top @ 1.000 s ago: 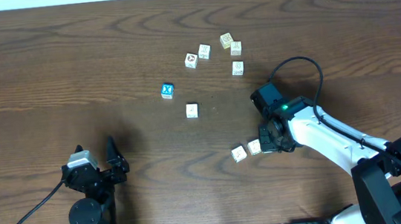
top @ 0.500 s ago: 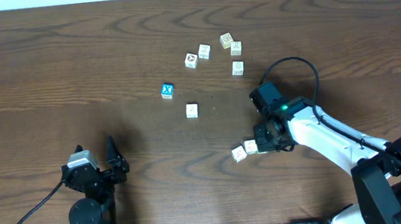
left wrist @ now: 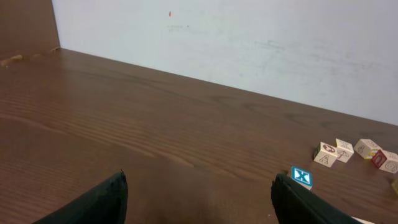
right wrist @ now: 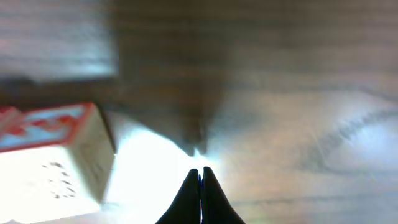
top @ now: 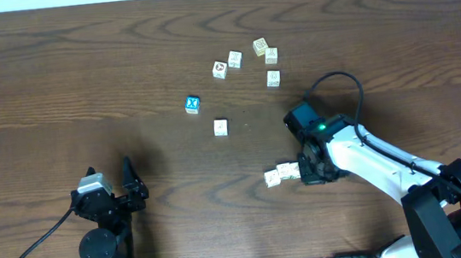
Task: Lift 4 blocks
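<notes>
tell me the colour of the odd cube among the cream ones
The cube is bright blue with a pale X on its face, clearest in the left wrist view.

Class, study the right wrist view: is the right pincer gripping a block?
No: the right pincer is shut with nothing between its tips; a block lies beside it.

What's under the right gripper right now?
Only bare table shows beneath the shut right gripper, and nothing is between its fingers. A cream block sits beside it. From overhead, the right arm covers the spot below itself.
</notes>
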Motion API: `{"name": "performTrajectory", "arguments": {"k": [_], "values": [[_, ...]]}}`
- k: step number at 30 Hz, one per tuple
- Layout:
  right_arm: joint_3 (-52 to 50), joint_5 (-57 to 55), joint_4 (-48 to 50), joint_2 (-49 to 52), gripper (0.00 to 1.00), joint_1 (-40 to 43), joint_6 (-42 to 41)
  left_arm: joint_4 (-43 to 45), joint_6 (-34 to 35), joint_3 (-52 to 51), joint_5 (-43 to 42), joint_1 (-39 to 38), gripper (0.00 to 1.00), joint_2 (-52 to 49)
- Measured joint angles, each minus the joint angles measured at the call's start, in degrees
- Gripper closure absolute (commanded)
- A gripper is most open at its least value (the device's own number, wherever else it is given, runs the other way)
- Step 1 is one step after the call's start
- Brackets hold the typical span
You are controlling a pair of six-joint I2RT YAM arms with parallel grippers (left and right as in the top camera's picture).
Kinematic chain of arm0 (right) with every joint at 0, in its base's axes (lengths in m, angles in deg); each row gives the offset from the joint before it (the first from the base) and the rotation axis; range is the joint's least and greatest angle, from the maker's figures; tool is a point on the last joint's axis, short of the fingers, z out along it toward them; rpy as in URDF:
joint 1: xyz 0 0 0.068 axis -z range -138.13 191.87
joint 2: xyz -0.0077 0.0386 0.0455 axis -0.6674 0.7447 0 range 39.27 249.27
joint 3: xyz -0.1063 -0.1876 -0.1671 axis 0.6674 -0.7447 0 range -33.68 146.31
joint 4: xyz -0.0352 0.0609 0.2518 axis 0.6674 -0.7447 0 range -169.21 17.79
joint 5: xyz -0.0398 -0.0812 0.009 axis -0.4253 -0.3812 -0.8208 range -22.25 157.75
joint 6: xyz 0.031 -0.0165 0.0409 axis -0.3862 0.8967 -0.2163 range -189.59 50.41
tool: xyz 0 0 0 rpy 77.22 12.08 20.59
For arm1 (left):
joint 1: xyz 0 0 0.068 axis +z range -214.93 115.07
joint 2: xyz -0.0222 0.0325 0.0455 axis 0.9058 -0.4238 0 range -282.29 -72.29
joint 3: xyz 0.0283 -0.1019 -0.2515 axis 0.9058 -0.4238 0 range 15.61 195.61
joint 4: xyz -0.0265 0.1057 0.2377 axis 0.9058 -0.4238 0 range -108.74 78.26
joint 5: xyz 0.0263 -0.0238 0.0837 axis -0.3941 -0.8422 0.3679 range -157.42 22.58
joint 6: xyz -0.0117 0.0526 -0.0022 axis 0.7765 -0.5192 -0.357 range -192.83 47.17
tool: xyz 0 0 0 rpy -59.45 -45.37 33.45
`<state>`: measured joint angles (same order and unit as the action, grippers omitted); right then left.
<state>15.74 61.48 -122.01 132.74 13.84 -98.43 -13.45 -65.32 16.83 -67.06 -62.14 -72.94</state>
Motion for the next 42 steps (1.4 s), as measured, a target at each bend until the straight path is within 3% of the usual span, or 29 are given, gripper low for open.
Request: {"name": "performTrajectory", "arguments": {"k": [16, 42], "values": [[-0.02, 4.07, -2.01, 0.00, 0.99, -12.15, -2.34, 0.00, 0.00, 0.00, 0.00, 0.00, 0.26, 0.00], [-0.02, 6.95, 8.20, 0.00, 0.99, -16.61, -3.21, 0.00, -0.02, 0.00, 0.00, 0.00, 0.26, 0.00]]}}
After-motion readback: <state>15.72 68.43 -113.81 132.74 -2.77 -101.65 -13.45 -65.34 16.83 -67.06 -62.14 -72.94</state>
